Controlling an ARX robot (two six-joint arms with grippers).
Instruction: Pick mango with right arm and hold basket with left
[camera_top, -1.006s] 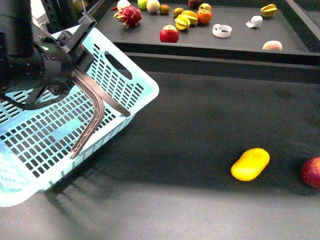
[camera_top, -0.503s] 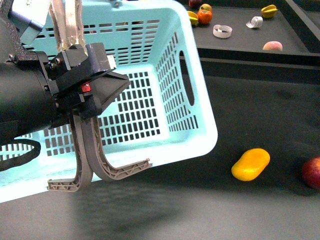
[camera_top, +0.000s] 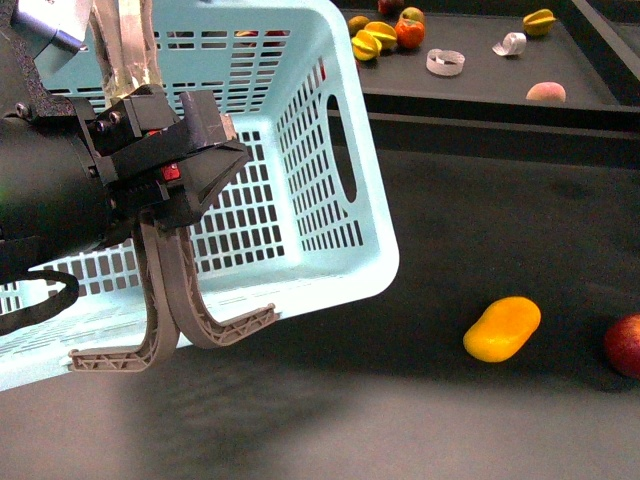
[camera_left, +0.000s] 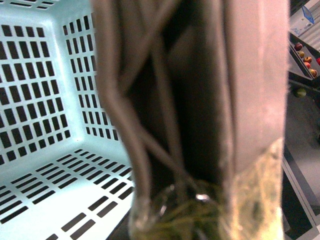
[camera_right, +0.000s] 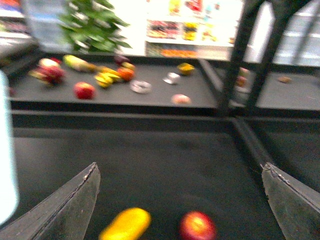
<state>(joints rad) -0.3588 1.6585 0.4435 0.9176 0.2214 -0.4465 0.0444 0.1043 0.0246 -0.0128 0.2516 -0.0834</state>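
The light-blue basket (camera_top: 300, 130) hangs tilted in the air at the left of the front view, its opening facing me. My left gripper (camera_top: 165, 165) is shut on its grey-brown handles (camera_top: 165, 310), one wrapped in clear tape. In the left wrist view the handles (camera_left: 200, 100) fill the frame, with the basket's slotted inside (camera_left: 45, 100) beside them. The yellow-orange mango (camera_top: 502, 328) lies on the dark table at the right. In the right wrist view the mango (camera_right: 125, 225) is blurred and lies between my right gripper's (camera_right: 182, 190) wide-open jaws, nearer one finger. My right gripper is out of the front view.
A red apple (camera_top: 624, 345) lies right of the mango; it also shows in the right wrist view (camera_right: 197, 226). A raised back shelf (camera_top: 480, 85) holds starfruit (camera_top: 538, 20), an orange fruit (camera_top: 408, 32), tape rolls (camera_top: 445, 62) and a peach (camera_top: 545, 92).
The basket swung up from hanging low and tilted from my left gripper to hanging higher, then shifted a little left. The mango and apple stayed put.
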